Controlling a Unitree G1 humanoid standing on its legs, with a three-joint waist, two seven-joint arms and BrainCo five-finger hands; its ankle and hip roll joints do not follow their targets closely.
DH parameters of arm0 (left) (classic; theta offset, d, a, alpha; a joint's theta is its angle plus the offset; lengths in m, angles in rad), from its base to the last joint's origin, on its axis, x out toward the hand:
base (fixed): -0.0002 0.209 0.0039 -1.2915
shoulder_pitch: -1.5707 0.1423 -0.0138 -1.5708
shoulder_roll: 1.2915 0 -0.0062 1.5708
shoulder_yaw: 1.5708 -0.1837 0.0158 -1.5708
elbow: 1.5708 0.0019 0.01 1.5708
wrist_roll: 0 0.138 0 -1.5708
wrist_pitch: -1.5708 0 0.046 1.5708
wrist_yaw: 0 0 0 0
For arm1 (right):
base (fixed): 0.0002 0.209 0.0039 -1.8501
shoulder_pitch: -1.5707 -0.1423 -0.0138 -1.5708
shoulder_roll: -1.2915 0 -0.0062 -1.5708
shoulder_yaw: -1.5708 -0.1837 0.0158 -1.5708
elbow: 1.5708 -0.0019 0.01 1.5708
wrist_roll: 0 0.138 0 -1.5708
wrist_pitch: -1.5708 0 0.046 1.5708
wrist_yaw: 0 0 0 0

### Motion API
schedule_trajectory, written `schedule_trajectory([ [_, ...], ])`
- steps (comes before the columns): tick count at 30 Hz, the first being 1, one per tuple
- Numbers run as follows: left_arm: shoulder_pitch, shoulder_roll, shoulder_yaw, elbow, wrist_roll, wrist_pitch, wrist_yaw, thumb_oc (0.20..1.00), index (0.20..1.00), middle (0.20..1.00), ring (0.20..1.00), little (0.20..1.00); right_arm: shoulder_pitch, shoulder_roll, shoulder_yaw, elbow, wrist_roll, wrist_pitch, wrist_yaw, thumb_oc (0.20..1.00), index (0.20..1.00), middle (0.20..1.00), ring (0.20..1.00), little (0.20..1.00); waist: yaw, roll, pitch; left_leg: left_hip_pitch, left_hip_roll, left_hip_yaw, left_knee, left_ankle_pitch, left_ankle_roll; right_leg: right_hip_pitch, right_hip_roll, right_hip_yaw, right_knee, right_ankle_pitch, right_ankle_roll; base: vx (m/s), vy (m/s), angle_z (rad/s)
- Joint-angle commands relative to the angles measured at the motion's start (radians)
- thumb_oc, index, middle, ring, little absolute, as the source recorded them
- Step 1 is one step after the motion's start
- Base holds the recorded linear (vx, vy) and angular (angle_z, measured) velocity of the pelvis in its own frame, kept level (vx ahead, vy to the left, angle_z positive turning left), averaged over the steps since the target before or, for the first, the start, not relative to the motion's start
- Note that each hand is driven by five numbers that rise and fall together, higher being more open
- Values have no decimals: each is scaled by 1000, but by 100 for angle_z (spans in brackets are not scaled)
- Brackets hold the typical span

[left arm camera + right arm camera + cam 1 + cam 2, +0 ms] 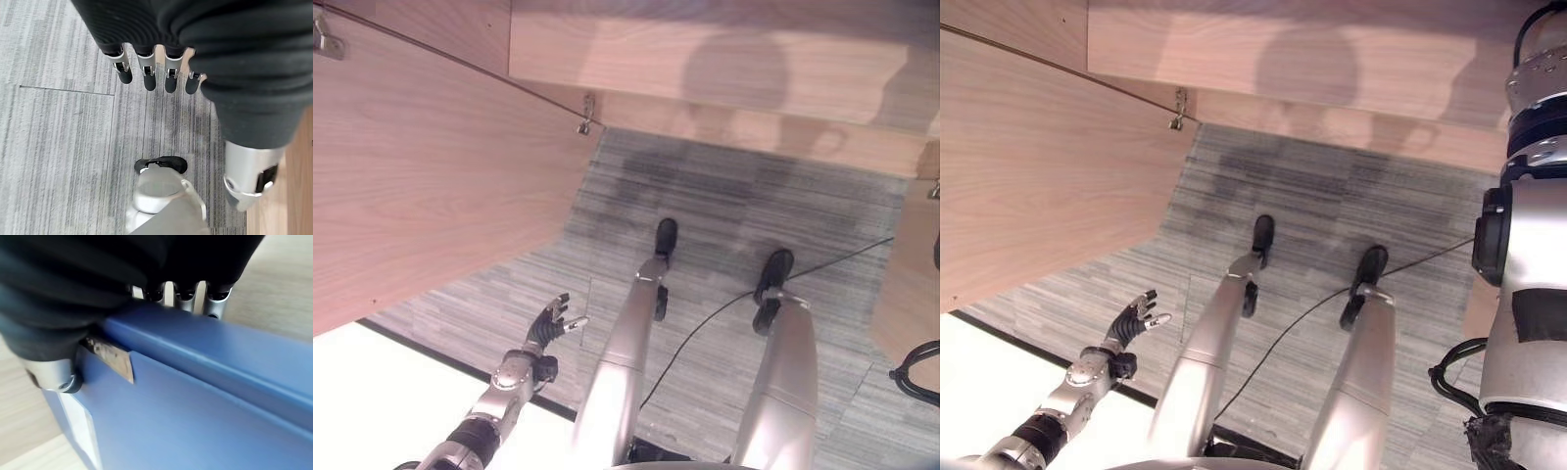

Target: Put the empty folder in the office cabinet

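Note:
In the right wrist view a blue folder point(195, 406) with a white label on its spine is pinched in my right hand point(54, 374), thumb on the near face and fingers point(215, 303) curled over its top edge behind it. Light wood shows past the folder. Ahead of me stands the light wooden office cabinet point(705, 59), and its large door panel point(421, 176) swings out on the left, with a metal hinge point(586, 116) at the corner. Low at the left my left hand point(546, 328) hangs over the carpet, its fingers point(146, 73) straight, holding nothing.
Grey striped carpet point(734, 206) covers the floor in front of the cabinet. A bright white surface point(372, 392) with a dark edge lies at the lower left. Another wooden panel point(911, 284) stands at the right edge.

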Motion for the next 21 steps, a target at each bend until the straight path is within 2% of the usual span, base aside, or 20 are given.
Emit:
schedule_trajectory([
  [1,13,51,10,35,21,-3,-4,1000,1000,1000,1000,1000,-66,-58,128,-95,-64,21,96,200,200,200,200,200,44,-14,-11,81,75,-36,-2,-138,-31,66,10,-20,-14,-14,11,-1,-25,10],
  [9,12,60,11,35,26,-5,-4,1000,1000,1000,1000,1000,-83,-43,138,-83,-57,31,96,200,200,200,200,200,44,-18,-25,87,68,-37,-31,-129,-32,64,9,-23,-11,-22,7,5,-8,10],
  [12,10,69,6,36,28,-6,-6,1000,1000,1000,1000,1000,-115,-42,160,-55,-54,50,93,379,379,379,379,379,44,-23,-32,107,68,-39,-56,-120,-36,79,10,-26,-17,-24,7,5,-11,2],
  [13,11,71,6,38,30,-3,-7,1000,1000,1000,1000,1000,-128,-41,175,-48,-62,65,94,580,580,580,580,580,44,-27,-35,116,67,-39,-66,-117,-38,87,10,-29,-21,-25,5,0,0,0],
  [14,11,70,6,38,30,-4,-7,1000,1000,1000,1000,1000,-130,-41,176,-47,-63,66,94,699,699,699,699,699,43,-27,-34,118,67,-39,-68,-117,-38,88,10,-29,-21,-25,5,0,0,0],
  [15,10,73,5,40,31,-2,-8,1000,1000,1000,1000,1000,-136,-41,183,-40,-67,75,96,1000,1000,1000,1000,1000,43,-29,-36,121,66,-40,-71,-116,-38,92,10,-29,-24,-24,5,0,0,0],
  [21,4,80,-17,43,41,2,-6,1000,1000,1000,1000,1000,-189,-44,238,51,-102,154,81,1000,1000,1000,1000,1000,46,-37,-44,147,64,-41,-106,-106,-42,116,8,-36,-46,-19,6,0,0,0],
])
